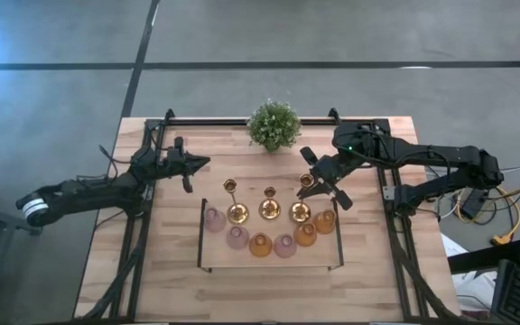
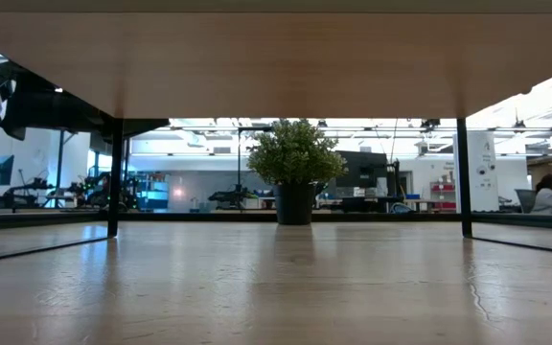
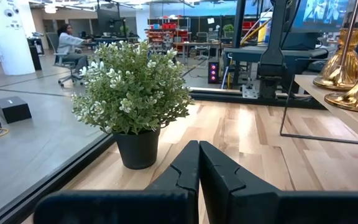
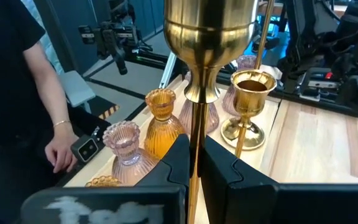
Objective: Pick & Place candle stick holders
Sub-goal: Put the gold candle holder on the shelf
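While counting from the high view I get three brass candlesticks in a row at frame centre, on a low shelf: left one, middle one, right one. Below them, in an arc, sit six small glass cups: three pink ones on the left side and bottom right of the arc, three amber ones on the right side and bottom middle. One potted plant is at upper centre of the wooden table.

All three candlesticks stand upright, long axis vertical, cup end up, round base on the shelf.

My right gripper is pinching the stem of the right candlestick, fingers pressed onto the thin brass rod just right of centre in the high view. My left gripper hovers at left of centre, fingers pressed together on nothing, pointing toward the plant.

One person's hand shows at lower left in the right wrist view, beside the table edge.
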Controlling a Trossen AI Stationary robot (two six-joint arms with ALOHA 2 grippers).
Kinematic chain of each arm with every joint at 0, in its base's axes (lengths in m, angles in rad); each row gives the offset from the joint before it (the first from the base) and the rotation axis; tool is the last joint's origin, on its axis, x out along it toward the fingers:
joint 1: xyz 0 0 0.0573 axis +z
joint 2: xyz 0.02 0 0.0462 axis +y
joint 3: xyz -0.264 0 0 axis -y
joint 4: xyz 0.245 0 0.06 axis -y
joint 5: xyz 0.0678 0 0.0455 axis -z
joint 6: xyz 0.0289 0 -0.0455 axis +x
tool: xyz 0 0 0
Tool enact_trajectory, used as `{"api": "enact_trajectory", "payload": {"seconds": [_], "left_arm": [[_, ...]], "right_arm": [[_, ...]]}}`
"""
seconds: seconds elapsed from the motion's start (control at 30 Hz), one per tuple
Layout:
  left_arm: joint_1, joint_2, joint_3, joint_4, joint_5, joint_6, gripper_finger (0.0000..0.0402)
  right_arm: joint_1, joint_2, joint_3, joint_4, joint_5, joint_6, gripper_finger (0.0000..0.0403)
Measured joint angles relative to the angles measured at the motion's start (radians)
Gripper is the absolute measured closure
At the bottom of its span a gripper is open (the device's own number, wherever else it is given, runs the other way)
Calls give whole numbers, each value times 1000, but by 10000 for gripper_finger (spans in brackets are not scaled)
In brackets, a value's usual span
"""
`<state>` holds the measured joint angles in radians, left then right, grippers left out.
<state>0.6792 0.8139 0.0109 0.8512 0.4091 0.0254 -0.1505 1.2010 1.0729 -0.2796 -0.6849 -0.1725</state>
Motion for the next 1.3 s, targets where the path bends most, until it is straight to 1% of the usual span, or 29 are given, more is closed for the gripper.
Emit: {"api": "enact_trajectory", "payload": {"seconds": [0.8, 1.13, 1.2, 1.3], "left_arm": [[0, 0, 0, 0, 0, 0, 389], [0, 0, 0, 0, 0, 0, 389], [0, 0, 0, 0, 0, 0, 389], [0, 0, 0, 0, 0, 0, 389]], "right_arm": [[0, -1, -3, -30, 10, -28, 390], [0, -1, -3, -30, 12, -7, 390], [0, -1, -3, -31, 12, -7, 387], [0, -1, -4, -31, 12, 0, 371]]}}
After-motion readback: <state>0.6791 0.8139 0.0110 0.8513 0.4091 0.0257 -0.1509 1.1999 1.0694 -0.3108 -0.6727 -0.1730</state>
